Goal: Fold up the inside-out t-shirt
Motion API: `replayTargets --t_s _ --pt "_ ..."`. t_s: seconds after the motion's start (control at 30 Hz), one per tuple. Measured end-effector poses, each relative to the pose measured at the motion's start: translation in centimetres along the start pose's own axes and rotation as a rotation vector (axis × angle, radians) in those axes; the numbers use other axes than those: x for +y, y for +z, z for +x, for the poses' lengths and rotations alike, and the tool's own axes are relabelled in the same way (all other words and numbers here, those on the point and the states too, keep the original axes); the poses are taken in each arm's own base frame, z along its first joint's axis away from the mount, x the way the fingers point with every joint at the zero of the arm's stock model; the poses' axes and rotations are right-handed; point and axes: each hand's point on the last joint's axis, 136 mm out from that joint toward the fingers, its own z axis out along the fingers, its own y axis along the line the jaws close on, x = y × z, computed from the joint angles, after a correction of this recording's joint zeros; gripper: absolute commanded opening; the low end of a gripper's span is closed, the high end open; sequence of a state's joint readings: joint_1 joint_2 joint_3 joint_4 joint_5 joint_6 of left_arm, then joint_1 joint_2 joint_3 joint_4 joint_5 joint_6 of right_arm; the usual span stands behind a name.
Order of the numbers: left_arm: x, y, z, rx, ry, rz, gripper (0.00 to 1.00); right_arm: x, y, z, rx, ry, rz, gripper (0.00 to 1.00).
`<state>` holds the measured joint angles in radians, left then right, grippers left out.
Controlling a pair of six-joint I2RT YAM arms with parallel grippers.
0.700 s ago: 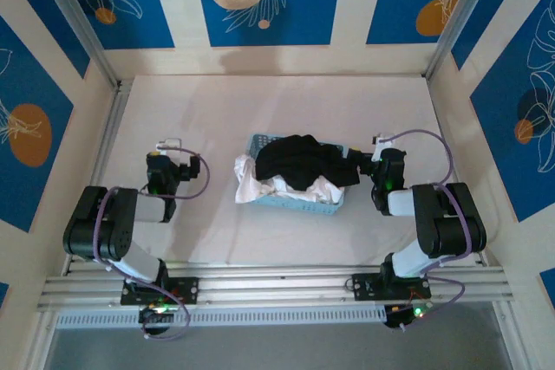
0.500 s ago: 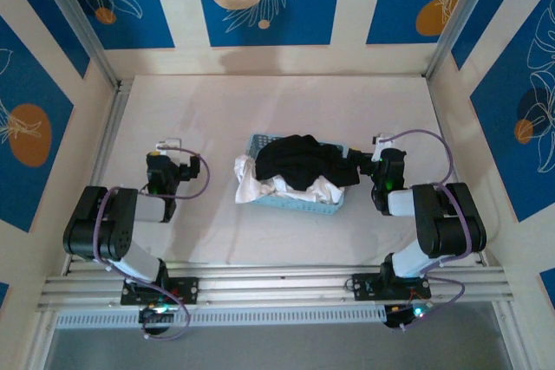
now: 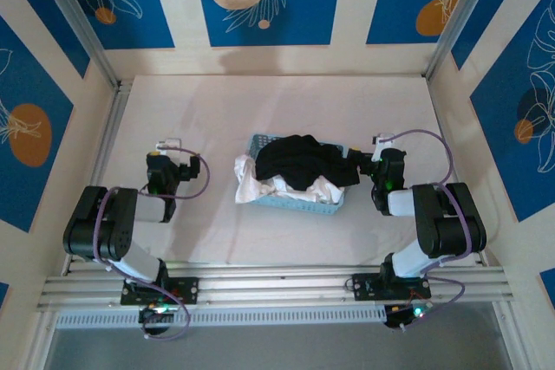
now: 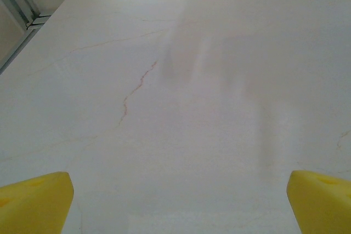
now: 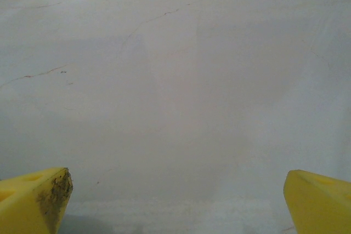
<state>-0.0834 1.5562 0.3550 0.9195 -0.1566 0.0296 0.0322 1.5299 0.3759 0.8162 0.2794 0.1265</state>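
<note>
**Top external view: black shirt heaped in the basket, both arms empty**

Starting at the near edge, both arms are folded back close to their bases. The left end effector [image 3: 167, 145] sits over bare tabletop [image 3: 260, 101] to the left of the blue basket [image 3: 290, 204], well apart from it. Its jaws are spread wide with nothing between them. In the left wrist view its yellow fingertips [image 4: 33, 201] sit out at the bottom corners with plain tabletop between.

The right end effector [image 3: 379, 141] is also wide open and empty. It's just beside the basket's right end, near a black flap hanging over that side. I can't tell if it's touching the flap.

A bit farther in, the black t-shirt [image 3: 299, 162] is a crumpled mound on top of the basket, spilling over the right rim. A white garment [image 3: 253, 181] is bunched under it and to its left.

My guess on handling: it's soft, light, floppy cloth that will drape and drag anything it's tangled with. I'd pinch the right-hand flap or the top of the mound, where it's clear of the white cloth. Then I'd lift it out to the open tabletop on the far side of the basket. The white garment or the basket itself might come along for the ride.
</note>
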Motion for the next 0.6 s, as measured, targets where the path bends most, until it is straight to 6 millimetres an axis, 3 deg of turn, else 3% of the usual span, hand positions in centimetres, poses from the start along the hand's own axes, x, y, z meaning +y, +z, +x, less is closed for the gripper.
replayTargets --t_s 0.2,0.33,0.43,0.5,0.6 --pt "0.0 0.0 0.0 0.0 -0.001 -0.002 1.0 0.0 0.0 0.0 0.0 0.0 0.0 0.99" --pt "1.1 -0.9 -0.7 0.012 -0.019 -0.057 1.0 0.2 -0.5 -0.5 -0.005 -0.003 0.0 0.99" --pt "2.6 -2.5 -3.8 -0.025 -0.077 -0.119 1.0 -0.5 -1.9 -2.4 -0.032 0.025 0.061 0.99" --pt "2.9 -3.5 -6.9 -0.071 -0.149 -0.119 1.0 -2.0 -3.5 -4.7 -0.06 0.119 0.145 1.0" --pt "1.3 -4.4 -10.6 -0.118 -0.244 0.006 1.0 -3.4 -6.1 -8.6 -0.143 0.253 0.186 0.96"
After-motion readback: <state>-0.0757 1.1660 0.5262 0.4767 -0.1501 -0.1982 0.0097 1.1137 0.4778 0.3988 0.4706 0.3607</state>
